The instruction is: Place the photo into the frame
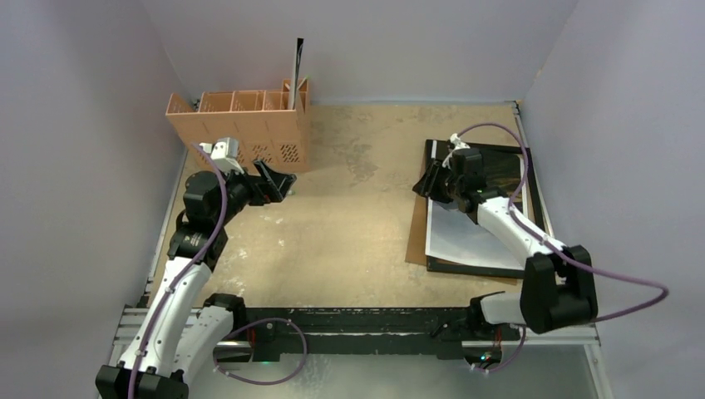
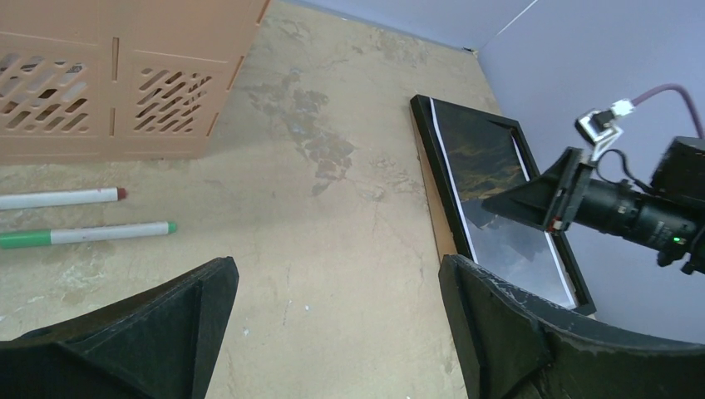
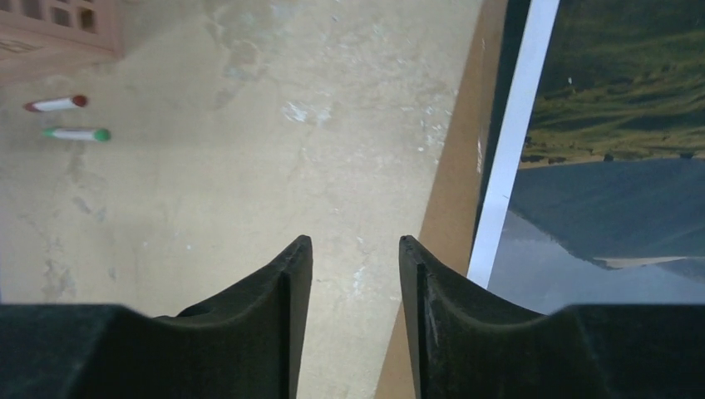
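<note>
Tabletop [image 1: 349, 224] was a worn tan board, blotchy and scuffed, boxed in by plain pale grey-lilac walls [image 1: 374, 41]. Far left sat a terracotta plastic crate [image 1: 241, 133] with slotted sides and open compartments, and a thin dark sheet [image 1: 298, 71] stood upright at its right end. Two markers lay just near of the crate, roughly parallel: a red-capped one [image 2: 62, 198] and a green one [image 2: 87, 234].

Over on the right, the photo [image 3: 615, 108], glossy with a thin white border, lay askew, its near left corner overlapping the black outline of the frame [image 2: 424, 125]. It wasn't properly seated in it. A strip of brown board [image 3: 453, 191] stuck out from under the frame's left side.

Left arm rose along the left edge with a bent elbow and its wrist turned right. The left gripper [image 2: 337, 274] hung by the crate's near right corner, jaws spread wide with nothing in them. Right arm stretched from its near-right base diagonally across the photo. The right gripper [image 3: 355, 245] hung over bare table just left of the board's edge, its black wedge fingers [image 3: 274, 316] a narrow gap apart, gripping nothing.
</note>
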Controlling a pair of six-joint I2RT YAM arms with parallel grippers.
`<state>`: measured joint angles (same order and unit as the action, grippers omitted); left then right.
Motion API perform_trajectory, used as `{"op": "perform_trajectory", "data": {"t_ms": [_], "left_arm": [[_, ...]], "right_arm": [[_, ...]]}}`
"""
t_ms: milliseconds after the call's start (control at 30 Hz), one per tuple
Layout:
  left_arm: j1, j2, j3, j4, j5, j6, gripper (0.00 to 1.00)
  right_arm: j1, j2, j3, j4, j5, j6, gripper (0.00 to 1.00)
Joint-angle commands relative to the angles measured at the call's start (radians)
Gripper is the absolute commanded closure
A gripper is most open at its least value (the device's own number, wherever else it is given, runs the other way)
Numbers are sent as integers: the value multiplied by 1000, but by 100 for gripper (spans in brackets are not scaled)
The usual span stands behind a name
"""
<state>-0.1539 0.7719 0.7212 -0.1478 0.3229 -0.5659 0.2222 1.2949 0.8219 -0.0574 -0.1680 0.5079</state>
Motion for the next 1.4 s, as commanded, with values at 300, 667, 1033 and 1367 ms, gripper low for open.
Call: {"op": "perform_trajectory", "data": {"t_ms": [300,667,1033,1367], "left_arm": [[-3,39,-6,62,39,-36,5],[5,45,-23,58,38,-49,6],[34,61,-26,76,42,-71,7],[60,89,-32,28,4,-73,8]], "right_arm": [[2,149,-17,-80,49,-50,49],[2,125,-58,-143,216,-40,49],[7,14,-87,-60,-42,-86,46],[10,53,-87,-12,-107,-74,47]]}}
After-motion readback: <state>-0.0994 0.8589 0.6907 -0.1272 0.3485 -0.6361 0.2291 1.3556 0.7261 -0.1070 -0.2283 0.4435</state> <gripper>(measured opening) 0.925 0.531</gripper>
